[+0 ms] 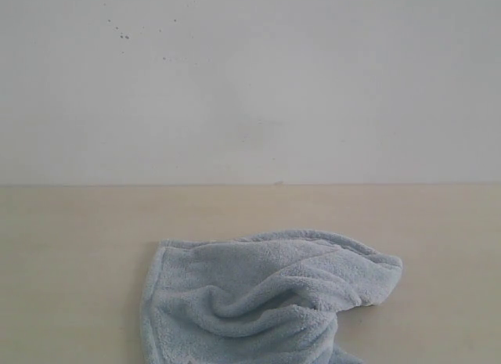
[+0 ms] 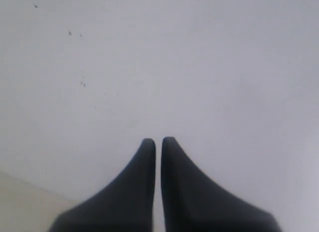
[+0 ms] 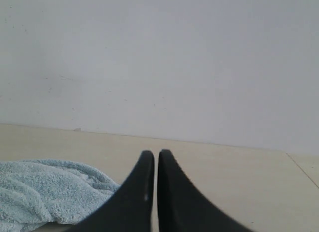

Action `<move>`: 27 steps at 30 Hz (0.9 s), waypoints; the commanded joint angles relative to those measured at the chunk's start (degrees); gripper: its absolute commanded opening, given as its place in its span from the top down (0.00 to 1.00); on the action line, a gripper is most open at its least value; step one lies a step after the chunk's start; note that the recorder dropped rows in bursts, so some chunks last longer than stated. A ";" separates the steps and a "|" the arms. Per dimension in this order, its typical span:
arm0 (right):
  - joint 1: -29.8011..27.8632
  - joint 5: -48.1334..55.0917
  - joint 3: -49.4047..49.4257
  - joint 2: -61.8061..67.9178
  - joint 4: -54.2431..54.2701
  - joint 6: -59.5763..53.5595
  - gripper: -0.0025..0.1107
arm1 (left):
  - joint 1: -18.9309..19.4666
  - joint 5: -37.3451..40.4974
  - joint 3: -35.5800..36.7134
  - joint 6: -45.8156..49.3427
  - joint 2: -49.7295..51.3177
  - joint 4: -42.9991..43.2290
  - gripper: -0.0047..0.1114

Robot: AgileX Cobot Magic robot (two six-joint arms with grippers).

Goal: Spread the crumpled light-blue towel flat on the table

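The light-blue towel (image 1: 262, 297) lies crumpled in folds on the beige table (image 1: 70, 246), near the front edge of the exterior view and running out of frame at the bottom. No gripper shows in that view. In the left wrist view my left gripper (image 2: 158, 140) is shut with nothing between its black fingers, facing the white wall; only a corner of the table (image 2: 20, 202) shows. My right gripper (image 3: 155, 152) is shut and empty too, hovering over the table (image 3: 239, 177), with the towel (image 3: 45, 189) off to one side and apart from it.
A white wall (image 1: 250, 82) with a few dark specks rises behind the table's far edge. Bare tabletop stretches to the left and right of the towel.
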 commanded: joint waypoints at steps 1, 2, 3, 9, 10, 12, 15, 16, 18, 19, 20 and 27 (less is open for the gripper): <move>0.12 -0.68 0.25 0.00 -0.13 0.00 0.95 | -0.44 8.86 -6.75 25.29 9.56 -13.27 0.92; 0.12 -0.68 0.25 0.00 -0.13 0.00 0.95 | -0.44 9.97 -7.82 31.99 12.47 -16.20 0.92; 0.12 -0.68 0.25 0.00 -0.13 0.00 0.95 | -0.44 10.95 -9.05 37.32 15.63 -19.45 0.92; 0.12 -0.68 0.25 0.00 -0.13 0.00 0.95 | -0.44 12.97 -14.64 52.23 35.30 -29.27 0.92; 0.12 -0.68 0.25 0.00 -0.13 0.00 0.95 | -0.44 14.26 -15.61 55.61 38.67 -31.16 0.92; 0.12 -0.68 0.25 0.00 -0.13 0.00 0.95 | -0.44 17.77 -16.98 63.01 45.10 -36.30 0.92; 0.12 -1.37 0.25 0.00 -0.29 0.00 0.95 | -0.44 22.13 -18.33 72.90 55.81 -47.11 0.92; 0.12 -1.95 0.25 0.00 -0.29 0.00 0.95 | -0.44 23.30 -18.61 76.22 59.41 -50.02 0.92; 0.12 -2.77 0.25 0.00 -0.29 0.00 0.95 | -0.44 25.73 -19.29 80.85 65.95 -51.05 0.92; 0.12 -2.77 0.25 0.00 -0.29 0.00 0.95 | -0.44 27.00 -20.08 81.67 69.59 -51.05 0.92; 0.12 -2.77 0.25 0.00 -0.29 0.00 0.95 | -0.44 27.81 -20.88 81.83 73.25 -51.05 0.92; 0.12 -2.45 0.25 0.00 -0.29 0.00 0.95 | -0.44 31.94 -29.40 81.48 95.24 -51.05 0.69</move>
